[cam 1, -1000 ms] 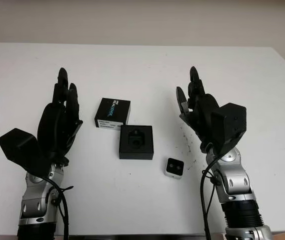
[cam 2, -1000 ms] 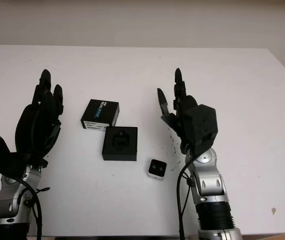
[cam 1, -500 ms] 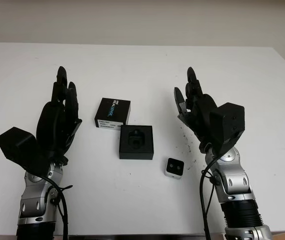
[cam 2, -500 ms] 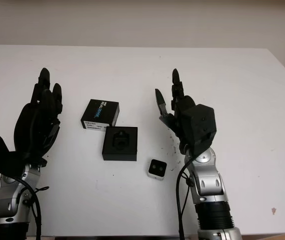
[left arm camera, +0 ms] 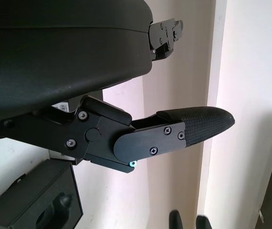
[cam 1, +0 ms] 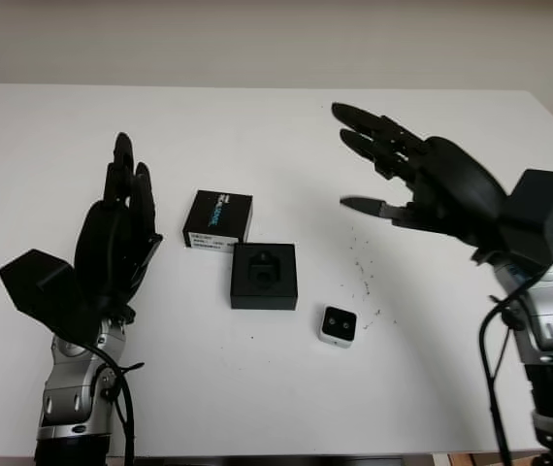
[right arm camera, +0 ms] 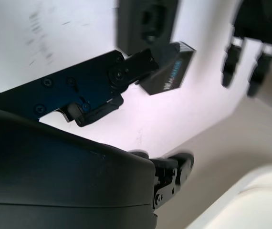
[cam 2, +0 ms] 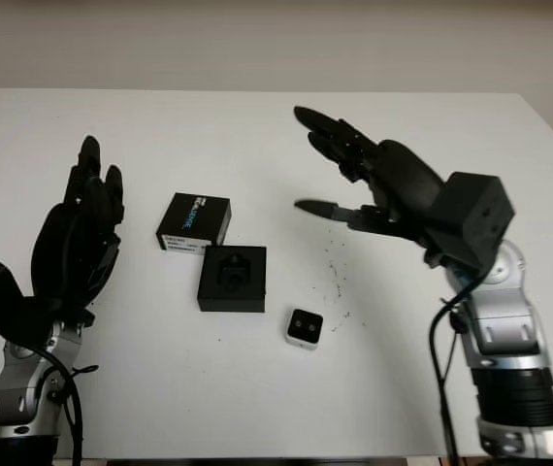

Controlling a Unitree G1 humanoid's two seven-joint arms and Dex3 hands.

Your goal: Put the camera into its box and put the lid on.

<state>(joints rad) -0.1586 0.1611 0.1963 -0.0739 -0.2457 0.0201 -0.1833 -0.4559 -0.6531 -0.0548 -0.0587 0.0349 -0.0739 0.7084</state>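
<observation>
Right hand [cam 1: 432, 184] open, raised over table, holding nothing. Left hand [cam 1: 112, 243] open, parked (idle). Camera [cam 1: 337, 325] lies just beside the open box [cam 1: 264, 276]; lid [cam 1: 218, 217] behind it. Risk: 3 broad fingers may nudge the small camera away.

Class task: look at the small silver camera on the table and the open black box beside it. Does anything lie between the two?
Nothing visible does. The camera lies apart from the open box, with only bare table between them. The lid sits on the box's far side.

table [cam 1: 257, 126]: matt white | box [cam 1: 264, 276]: matt black | camera [cam 1: 337, 325]: smooth silver casing
</observation>
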